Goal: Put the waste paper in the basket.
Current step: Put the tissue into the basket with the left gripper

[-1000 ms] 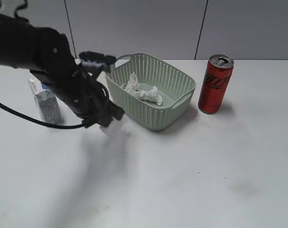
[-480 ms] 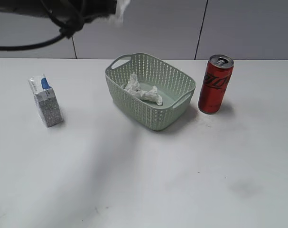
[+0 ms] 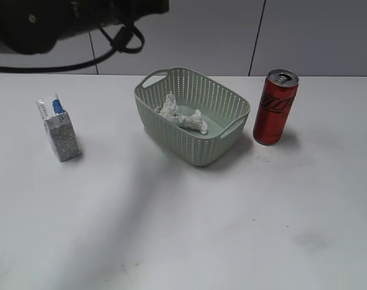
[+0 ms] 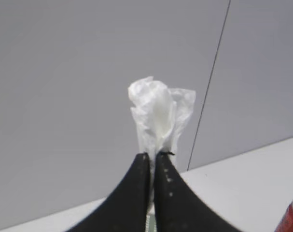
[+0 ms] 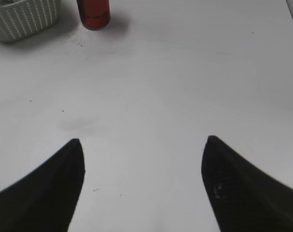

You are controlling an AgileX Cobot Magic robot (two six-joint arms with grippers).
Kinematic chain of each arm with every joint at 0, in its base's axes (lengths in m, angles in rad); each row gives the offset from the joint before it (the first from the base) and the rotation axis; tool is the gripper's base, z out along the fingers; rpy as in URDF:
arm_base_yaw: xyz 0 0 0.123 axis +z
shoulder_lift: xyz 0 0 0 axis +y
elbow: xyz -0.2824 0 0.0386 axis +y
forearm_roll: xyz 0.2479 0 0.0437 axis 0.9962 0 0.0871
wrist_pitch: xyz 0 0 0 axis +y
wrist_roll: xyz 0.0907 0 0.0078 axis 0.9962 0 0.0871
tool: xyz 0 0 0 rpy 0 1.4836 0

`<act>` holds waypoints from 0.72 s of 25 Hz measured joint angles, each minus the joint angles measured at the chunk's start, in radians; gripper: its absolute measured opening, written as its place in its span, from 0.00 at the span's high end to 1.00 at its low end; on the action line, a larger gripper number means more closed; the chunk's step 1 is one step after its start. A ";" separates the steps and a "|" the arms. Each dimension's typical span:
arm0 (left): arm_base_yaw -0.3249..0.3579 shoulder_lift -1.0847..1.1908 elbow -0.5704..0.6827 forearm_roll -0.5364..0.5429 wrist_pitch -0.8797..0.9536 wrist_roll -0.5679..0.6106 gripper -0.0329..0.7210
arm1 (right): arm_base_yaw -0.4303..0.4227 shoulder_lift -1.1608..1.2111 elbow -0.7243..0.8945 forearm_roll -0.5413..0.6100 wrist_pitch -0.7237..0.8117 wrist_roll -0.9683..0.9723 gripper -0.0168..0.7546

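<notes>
The mint-green basket (image 3: 201,151) stands mid-table with crumpled white waste paper (image 3: 182,116) lying inside it. My left gripper (image 4: 152,154) is shut on another white waste-paper wad (image 4: 158,116), held high in the air against the grey wall. In the exterior view only the left arm (image 3: 80,18) shows, along the top left edge above and left of the basket; the held wad is not visible there. My right gripper (image 5: 144,145) is open and empty over bare table. A corner of the basket shows in the right wrist view (image 5: 25,19).
A red can (image 3: 275,107) stands upright just right of the basket and also shows in the right wrist view (image 5: 93,13). A small white-and-blue carton (image 3: 58,128) stands at the left. The table is white, with a grey wall behind it.
My left arm has risen from table height beside the basket's left side to the top edge of the exterior view, carrying a paper wad. The basket, can and carton have not moved.
</notes>
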State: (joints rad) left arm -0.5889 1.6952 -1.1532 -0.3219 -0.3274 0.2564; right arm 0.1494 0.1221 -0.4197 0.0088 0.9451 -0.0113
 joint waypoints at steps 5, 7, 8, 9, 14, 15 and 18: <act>-0.032 0.112 0.000 0.000 -0.007 0.000 0.95 | 0.000 0.000 0.000 0.000 0.000 0.000 0.24; -0.038 0.147 0.000 0.000 -0.007 0.000 0.95 | 0.000 0.000 0.000 0.000 0.000 0.000 0.24; -0.039 0.165 0.000 0.000 -0.007 0.000 0.94 | 0.000 0.000 0.000 0.000 0.000 0.000 0.24; -0.040 0.179 0.000 0.000 -0.004 0.000 0.93 | 0.000 0.000 0.000 0.000 0.000 0.000 0.24; -0.041 0.213 0.000 -0.002 0.016 0.000 0.74 | 0.000 0.000 0.000 0.000 0.000 0.000 0.24; -0.041 0.213 0.000 -0.003 0.026 0.000 0.65 | 0.000 0.000 0.000 0.000 0.000 0.000 0.24; -0.041 0.213 0.000 -0.003 0.031 0.000 0.35 | 0.000 0.000 0.000 0.000 0.000 0.000 0.24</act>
State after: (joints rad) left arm -0.6297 1.9079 -1.1532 -0.3248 -0.2964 0.2564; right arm 0.1494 0.1221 -0.4197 0.0088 0.9451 -0.0113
